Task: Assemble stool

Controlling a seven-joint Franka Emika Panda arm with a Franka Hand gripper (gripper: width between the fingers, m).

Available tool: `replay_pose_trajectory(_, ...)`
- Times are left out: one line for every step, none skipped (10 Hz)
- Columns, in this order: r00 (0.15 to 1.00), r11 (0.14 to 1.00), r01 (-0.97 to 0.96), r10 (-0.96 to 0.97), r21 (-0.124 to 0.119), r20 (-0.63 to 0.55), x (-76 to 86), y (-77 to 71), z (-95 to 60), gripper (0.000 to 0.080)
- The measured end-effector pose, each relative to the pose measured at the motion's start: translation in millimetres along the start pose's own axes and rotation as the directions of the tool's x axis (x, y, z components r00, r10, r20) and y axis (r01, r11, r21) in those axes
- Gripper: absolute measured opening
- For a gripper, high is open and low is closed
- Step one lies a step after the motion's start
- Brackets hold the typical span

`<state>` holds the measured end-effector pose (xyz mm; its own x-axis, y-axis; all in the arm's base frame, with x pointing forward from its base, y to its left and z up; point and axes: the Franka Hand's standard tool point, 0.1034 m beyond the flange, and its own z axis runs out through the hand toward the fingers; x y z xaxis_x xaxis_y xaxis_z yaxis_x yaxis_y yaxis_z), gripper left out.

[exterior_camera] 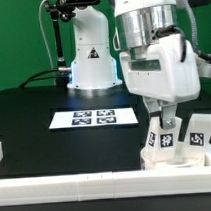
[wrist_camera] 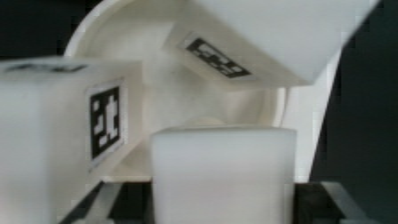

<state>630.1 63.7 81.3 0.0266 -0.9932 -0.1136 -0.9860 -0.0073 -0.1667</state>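
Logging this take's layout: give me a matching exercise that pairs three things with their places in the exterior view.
1. thin flat white marker board
2. long white border rail
3. white rectangular tagged leg block

A. along the near table edge
B. exterior view's right, beside the gripper
C. middle of the black table

Pairs: 1-C, 2-A, 3-B

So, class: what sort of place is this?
Probably a robotics lab test bench: a black table against a green backdrop, a marker board lying on it, and a robot gripper over tagged leg blocks.
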Motion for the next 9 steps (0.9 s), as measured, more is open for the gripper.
replay_pose_trajectory(0.997, 0.997, -0.073, 0.073, 0.004, 0.007, 0.1, -0.4, 0.3, 0.0341)
replay_pose_trajectory(0.989, 0.989, -0.149, 0.149, 0.005, 0.016, -0.1, -0.4, 0.4, 0.0341)
replay_pose_trajectory(0.967, 0.968, -0.253, 0.252, 0.004, 0.028, -1.0, 0.0, 1.0, 0.0341)
replay_pose_trajectory(0.949, 0.950, -0.313, 0.313, 0.002, 0.031, -2.3, 0.0, 1.0, 0.0341)
replay_pose_trajectory(0.942, 0.942, -0.335, 0.334, 0.000, 0.033, -2.0, 0.1, 1.0, 0.0341)
replay_pose_trajectory(0.924, 0.925, -0.381, 0.381, -0.007, 0.038, -1.7, 0.3, 0.8, 0.0341)
replay_pose_trajectory(0.920, 0.921, -0.390, 0.390, -0.009, 0.038, -1.8, 0.0, 0.6, 0.0341)
replay_pose_trajectory(0.921, 0.921, -0.389, 0.389, -0.008, 0.038, -2.4, 0.2, 0.7, 0.0416)
replay_pose_trajectory(0.923, 0.924, -0.382, 0.382, -0.008, 0.038, -2.7, 0.2, 0.8, 0.0550)
